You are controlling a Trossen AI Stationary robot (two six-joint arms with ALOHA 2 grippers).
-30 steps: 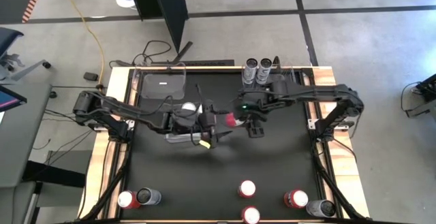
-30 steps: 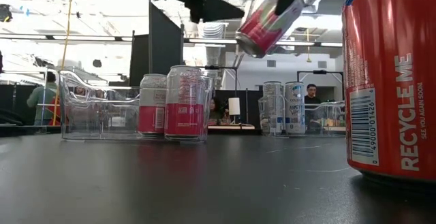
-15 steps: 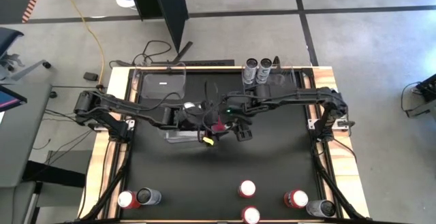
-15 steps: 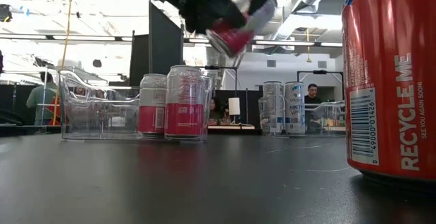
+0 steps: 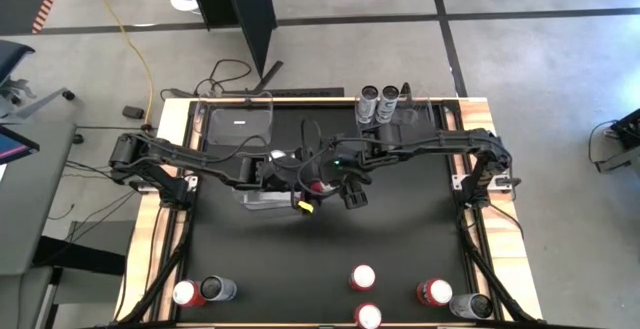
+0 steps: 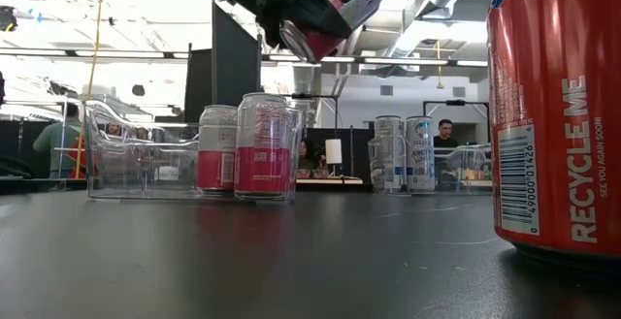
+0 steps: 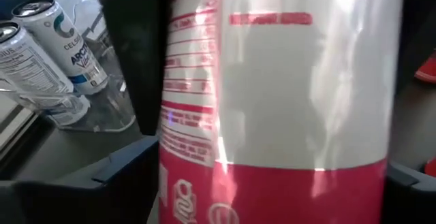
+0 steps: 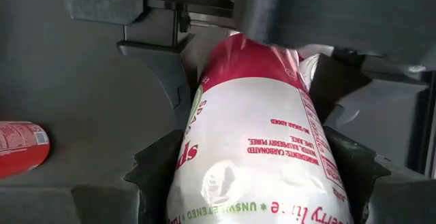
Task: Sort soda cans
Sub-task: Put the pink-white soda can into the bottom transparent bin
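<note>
Hanging above mid-table, the pink-and-white can [image 6: 325, 23] is being passed: the right gripper [image 5: 335, 174] is clamping it as before, having carried it leftward, while the left gripper [image 5: 300, 181] is now straddling it, fingers spread, narrowing slightly. Beyond, two grey cans [image 5: 378, 99] are standing unmoved.

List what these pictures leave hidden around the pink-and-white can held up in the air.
- High view: the pink-and-white can is nearly covered by the crossing arms, and the left pincer beside it is lost among them.
- Low view: the right pincer gripping it is cut by the top edge.
- Left wrist view: the can fills the frame, blocking the table beyond.
- Low view: the red can is cut by the right edge.
</note>
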